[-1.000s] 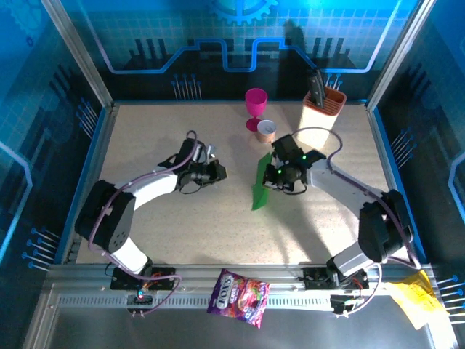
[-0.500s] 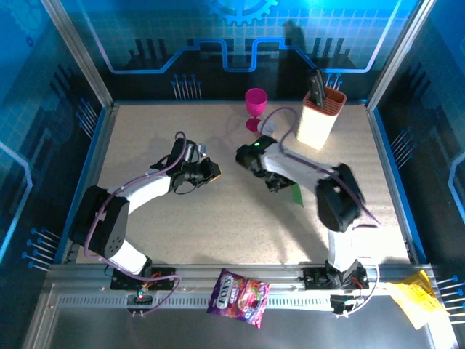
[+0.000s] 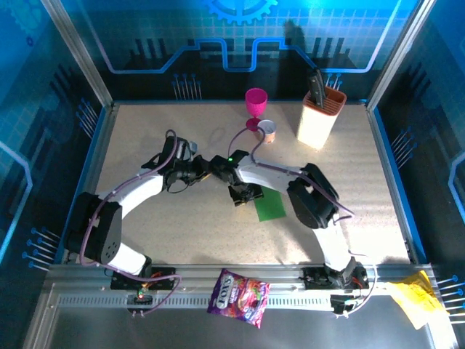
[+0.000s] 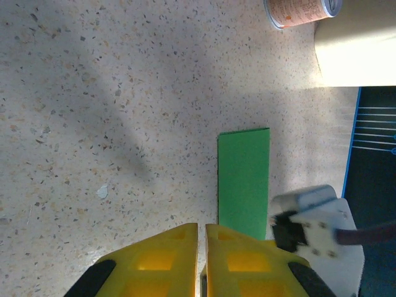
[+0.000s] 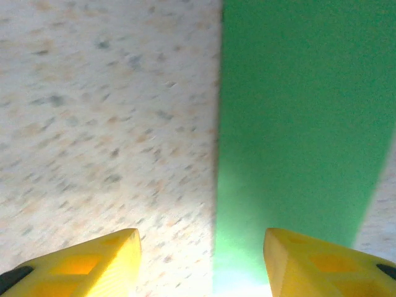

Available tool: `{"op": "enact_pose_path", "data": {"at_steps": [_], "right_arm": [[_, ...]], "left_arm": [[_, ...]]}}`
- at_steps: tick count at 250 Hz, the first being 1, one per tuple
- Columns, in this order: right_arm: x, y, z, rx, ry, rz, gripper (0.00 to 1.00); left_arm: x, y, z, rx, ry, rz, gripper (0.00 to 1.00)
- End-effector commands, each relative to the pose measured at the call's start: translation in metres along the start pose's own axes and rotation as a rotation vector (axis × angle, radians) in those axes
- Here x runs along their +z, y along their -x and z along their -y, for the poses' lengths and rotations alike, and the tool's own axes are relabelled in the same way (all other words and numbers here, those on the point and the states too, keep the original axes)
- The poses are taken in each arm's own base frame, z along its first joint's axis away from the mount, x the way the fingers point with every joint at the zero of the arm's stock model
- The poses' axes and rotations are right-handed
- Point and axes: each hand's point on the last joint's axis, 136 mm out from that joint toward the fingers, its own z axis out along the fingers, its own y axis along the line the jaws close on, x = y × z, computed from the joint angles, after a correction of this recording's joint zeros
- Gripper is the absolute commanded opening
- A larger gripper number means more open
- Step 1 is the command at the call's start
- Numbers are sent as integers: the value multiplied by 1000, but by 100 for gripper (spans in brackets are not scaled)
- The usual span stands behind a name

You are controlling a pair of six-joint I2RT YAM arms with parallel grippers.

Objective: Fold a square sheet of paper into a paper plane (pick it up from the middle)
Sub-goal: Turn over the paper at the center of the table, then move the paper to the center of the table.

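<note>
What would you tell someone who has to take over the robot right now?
Left gripper: shut and empty, above the table near the paper.
Right gripper: open, holding nothing, low over one long edge of the paper.
Square sheet of paper: lying flat mid-table as a narrow green rectangle, apparently folded in half.
Done: seemingly one fold.
Left: every fold that makes a pointed plane; no nose or wings yet.
</note>
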Motion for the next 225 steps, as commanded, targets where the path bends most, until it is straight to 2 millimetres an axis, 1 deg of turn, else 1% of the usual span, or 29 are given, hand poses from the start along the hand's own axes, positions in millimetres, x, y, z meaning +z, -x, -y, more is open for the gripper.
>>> {"op": "enact_pose_path", "data": {"at_steps": [1, 15, 32, 44, 70, 98, 121, 146, 166, 197, 211, 213, 215, 222, 225], "right_arm": [[-34, 5, -11, 89, 341, 32, 55], [-34, 3, 0, 132, 419, 46, 54], [-27, -2, 17, 184, 497, 49, 51], [-20, -5, 31, 230, 536, 48, 47], [-3, -9, 55, 316, 629, 31, 36], [12, -9, 70, 369, 688, 10, 28], [19, -6, 77, 378, 702, 8, 25], [29, -2, 82, 397, 709, 0, 22], [41, -1, 84, 418, 708, -14, 20], [64, -8, 75, 425, 720, -75, 16], [70, -8, 70, 424, 733, -88, 14], [74, -14, 70, 426, 728, -105, 14], [76, -16, 69, 427, 727, -111, 14], [78, -19, 66, 425, 729, -117, 14], [78, -20, 65, 425, 732, -120, 14]], "left_arm": [[-11, 10, 11, 23, -15, 27, 14], [-10, 10, 17, 33, -42, 18, 17], [-8, 8, 20, 40, -51, -2, 22], [-7, 7, 23, 52, -46, -10, 28], [-5, -1, 34, 121, -40, -20, 33], [-2, -14, 40, 136, -10, -44, 45], [2, -25, 44, 143, -4, -58, 51], [9, -35, 42, 139, 17, -73, 55], [12, -39, 42, 133, 28, -79, 58], [17, -43, 37, 113, 50, -81, 62], [18, -43, 36, 109, 55, -74, 64], [18, -43, 37, 109, 53, -74, 64], [18, -43, 37, 110, 51, -72, 64], [19, -44, 37, 112, 47, -67, 65], [19, -44, 37, 112, 48, -65, 67]]}}
